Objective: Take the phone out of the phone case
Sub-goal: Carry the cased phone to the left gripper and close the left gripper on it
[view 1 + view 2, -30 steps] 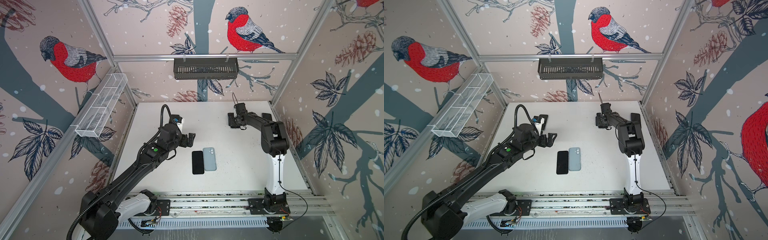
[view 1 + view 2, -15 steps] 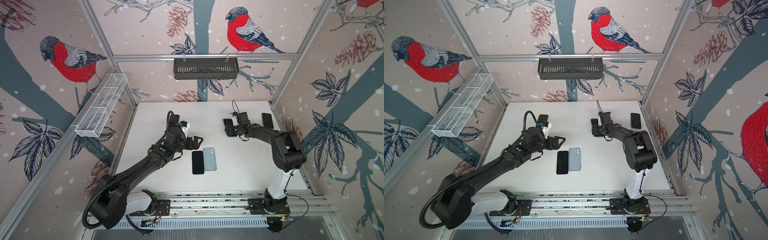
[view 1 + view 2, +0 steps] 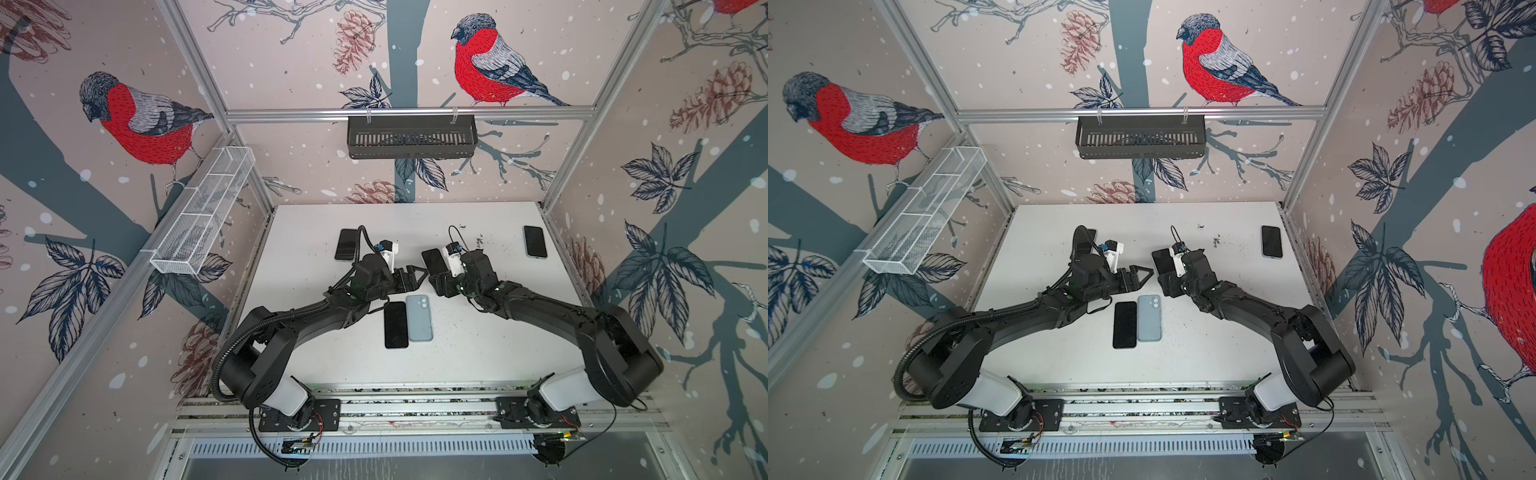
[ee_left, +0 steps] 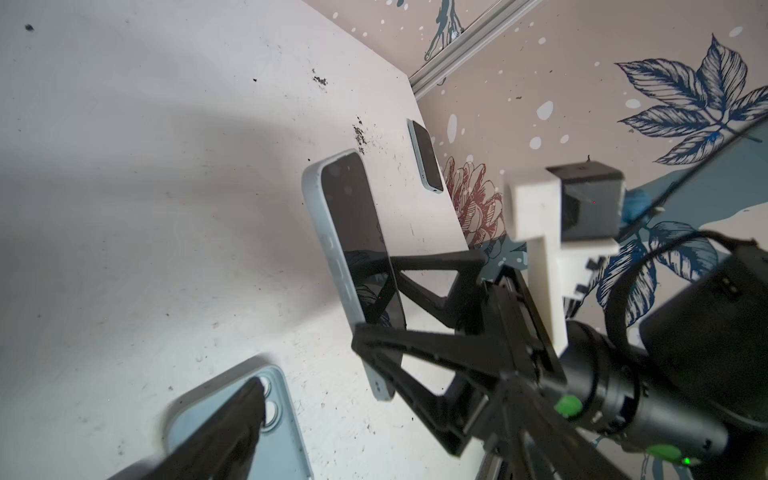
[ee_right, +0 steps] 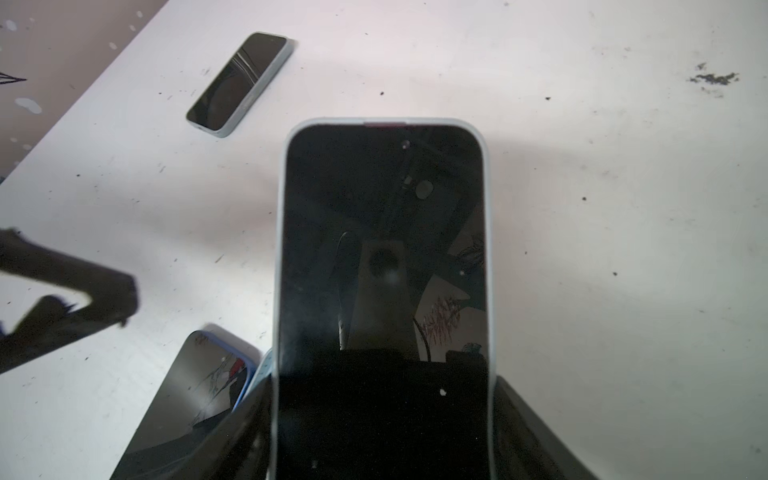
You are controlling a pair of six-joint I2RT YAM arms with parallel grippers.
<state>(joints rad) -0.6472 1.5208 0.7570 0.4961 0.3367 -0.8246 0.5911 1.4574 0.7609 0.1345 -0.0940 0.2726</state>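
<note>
Foreground, flat on table (image 3: 478,361): dark phone (image 3: 395,325) just beside light-blue slab (image 3: 419,318). Midfield, raised, clamped by lower end in right gripper (image 3: 437,279): cased phone (image 5: 382,249), long axis toward back wall. Just left, apart: left gripper (image 3: 417,276), spread, empty, only free arm. Beyond: white mesh basket (image 3: 199,224), nothing seen inside; black basket (image 3: 411,143), interior hidden.

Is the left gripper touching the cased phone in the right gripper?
Apart. The right wrist view shows white table between the left gripper and the cased phone.
</note>
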